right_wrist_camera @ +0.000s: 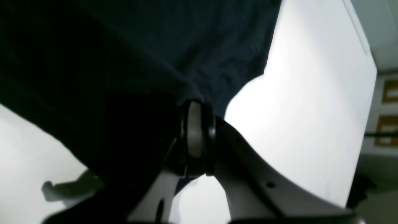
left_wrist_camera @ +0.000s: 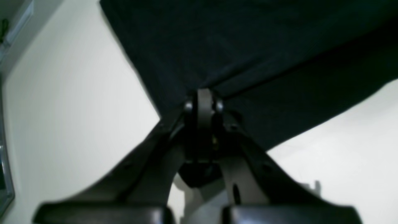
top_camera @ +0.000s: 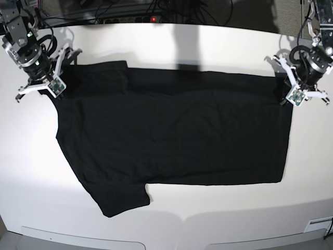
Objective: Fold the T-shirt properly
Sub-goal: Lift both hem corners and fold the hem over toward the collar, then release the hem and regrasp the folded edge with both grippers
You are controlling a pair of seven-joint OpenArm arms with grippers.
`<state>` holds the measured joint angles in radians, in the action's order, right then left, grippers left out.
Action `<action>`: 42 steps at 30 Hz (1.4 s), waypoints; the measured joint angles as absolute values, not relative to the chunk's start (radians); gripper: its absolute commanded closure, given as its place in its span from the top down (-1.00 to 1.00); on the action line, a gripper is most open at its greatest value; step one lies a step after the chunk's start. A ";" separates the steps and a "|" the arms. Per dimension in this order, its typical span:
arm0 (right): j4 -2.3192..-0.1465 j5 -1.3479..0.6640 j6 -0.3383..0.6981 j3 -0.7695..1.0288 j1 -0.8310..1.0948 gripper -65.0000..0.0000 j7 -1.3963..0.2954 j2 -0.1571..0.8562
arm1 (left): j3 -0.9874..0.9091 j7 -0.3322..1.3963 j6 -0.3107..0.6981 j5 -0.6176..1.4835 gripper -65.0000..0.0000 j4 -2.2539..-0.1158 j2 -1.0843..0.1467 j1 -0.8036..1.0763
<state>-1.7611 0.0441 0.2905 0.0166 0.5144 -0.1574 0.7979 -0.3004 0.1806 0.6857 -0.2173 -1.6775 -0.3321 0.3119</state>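
Table edges: you have the white table [top_camera: 171,41] with its far edge along the top of the base view, where cables and a power strip [top_camera: 130,20] lie just behind it; the near edge curves along the bottom.
Open room: you see bare table all round the shirt, a wide strip toward you, narrower strips at both sides and behind.
Shirt place: the shirt [top_camera: 171,140] lies spread flat across the middle of the table, hem toward the right gripper's side, sleeves toward the left gripper's side.
Left gripper: the left gripper [left_wrist_camera: 203,93] sits at the far shoulder corner, jaws together and pinching the cloth edge.
Right gripper: the right gripper [right_wrist_camera: 196,104] sits at the far hem corner, jaws together on cloth there; dark shadow makes it hard for you to judge how much cloth it bites.
Hidden: both wrist views are blurred, and the gripper bodies cut off the lower part of each.
Cut off: both arms run out of the base view at its top corners.
Shirt look: you see plain black cloth only, short sleeves, a folded band along the far edge, and the near sleeve [top_camera: 122,198] jutting toward you.
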 measured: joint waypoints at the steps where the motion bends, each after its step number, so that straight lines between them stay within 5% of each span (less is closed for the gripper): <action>1: -1.745 0.041 0.299 0.016 0.500 -1.00 -0.153 0.798 | -0.292 0.183 0.682 -0.217 -1.00 -1.657 -0.332 0.296; 14: -1.554 -0.007 0.414 0.012 0.353 -1.00 -0.127 0.790 | -0.208 0.170 0.684 -0.279 -1.00 -1.372 -0.335 0.117; 30: -1.361 0.027 0.529 0.012 0.119 -1.00 -0.105 0.673 | -0.207 0.164 0.686 -0.280 -1.00 -1.365 -0.365 0.078; 42: -1.355 0.027 0.559 0.012 0.114 -1.00 -0.105 0.665 | -0.207 0.105 0.688 -0.268 -1.00 -1.365 -0.410 0.078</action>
